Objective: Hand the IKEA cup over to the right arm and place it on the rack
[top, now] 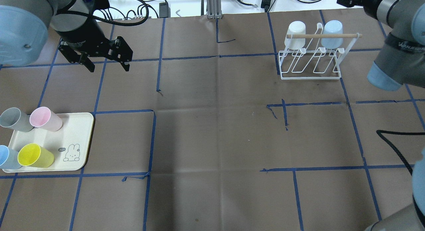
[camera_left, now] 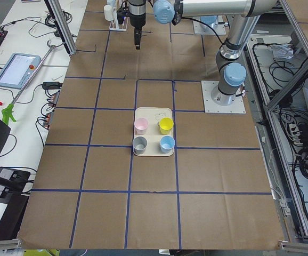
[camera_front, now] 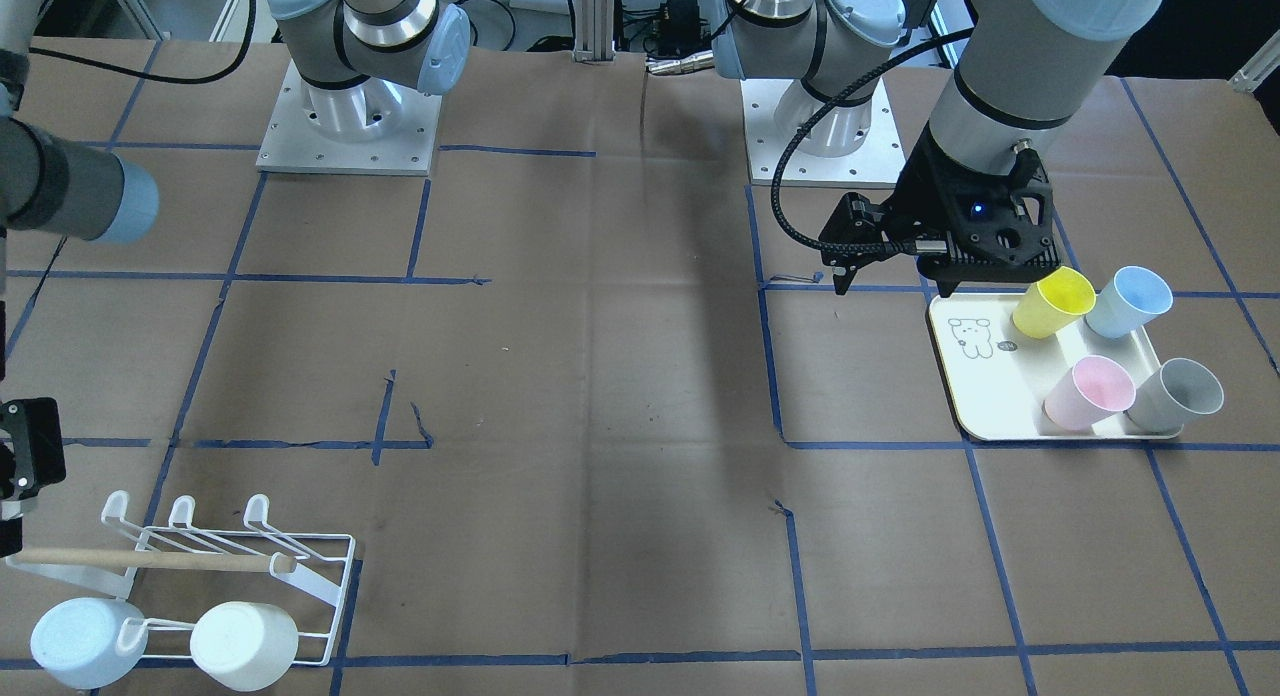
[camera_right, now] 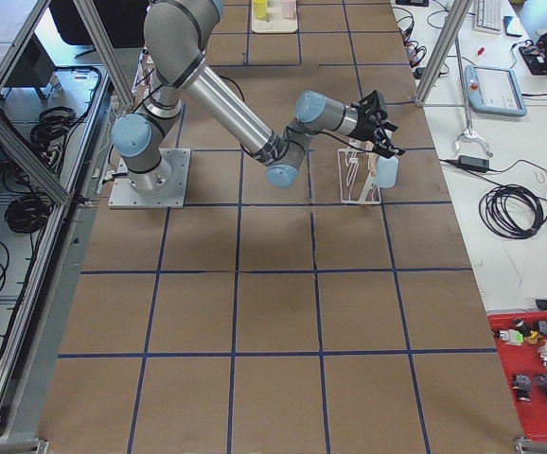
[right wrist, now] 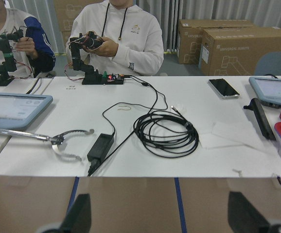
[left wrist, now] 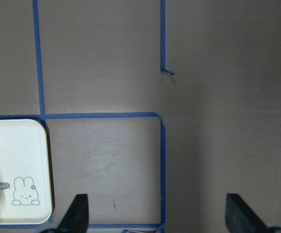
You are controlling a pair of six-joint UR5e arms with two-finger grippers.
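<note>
Nearest us, a cream rectangular tray (top: 78, 138) carries four upright plastic cups, a grey cup and a sky-blue cup (top: 6, 158) in front, a pink cup (top: 44, 118) and a yellow cup behind, none of them gripped. Beyond the tray the black two-finger left gripper (top: 109, 68) hangs over the brown paper (top: 212, 131), its fingers spread wide and empty. Farther across the table, the low white wire rack (top: 310, 78) with a light wooden dowel (top: 322, 36) across it bears a white cup (top: 295, 34) and a pale blue cup (top: 332, 33) upturned on its prongs, and near its far side the right gripper (right wrist: 161, 216) has its fingers wide apart, holding nothing
</note>
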